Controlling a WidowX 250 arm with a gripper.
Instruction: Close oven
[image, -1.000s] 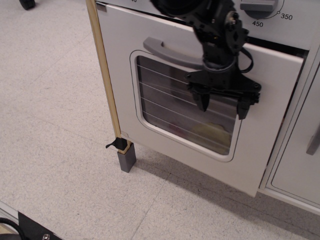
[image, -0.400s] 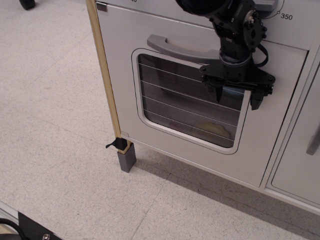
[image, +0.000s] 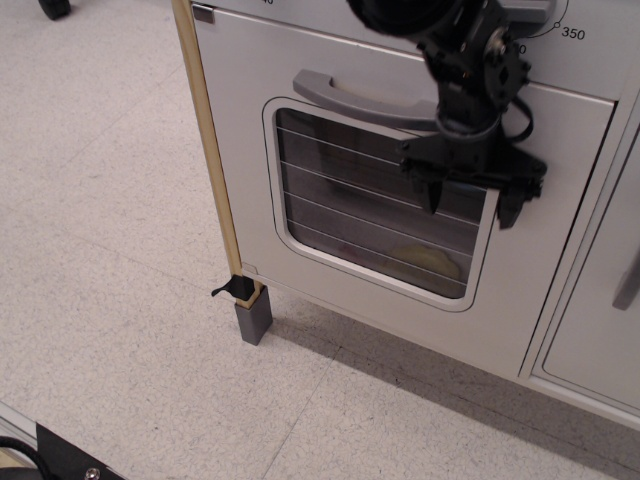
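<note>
The white oven door (image: 300, 130) with its wire-lined rounded window (image: 370, 205) and grey bar handle (image: 345, 98) stands upright, flush with the white oven front. Through the window the inside is dark, with something yellowish low at the right. My black gripper (image: 470, 205) hangs in front of the door's upper right, fingers pointing down and spread apart. It holds nothing. I cannot tell whether the fingers touch the door.
A pale wooden post (image: 208, 140) runs down the oven's left edge onto a grey foot (image: 254, 318). A windowless cabinet door (image: 600, 330) with a slim grey handle (image: 628, 282) is at the right. A temperature dial (image: 545, 20) sits above. Speckled floor (image: 100, 250) spreads left and front.
The oven door has swung from tilted open to upright against the oven front. My gripper moved right with it, then shifted slightly left. Its fingers stayed spread.
</note>
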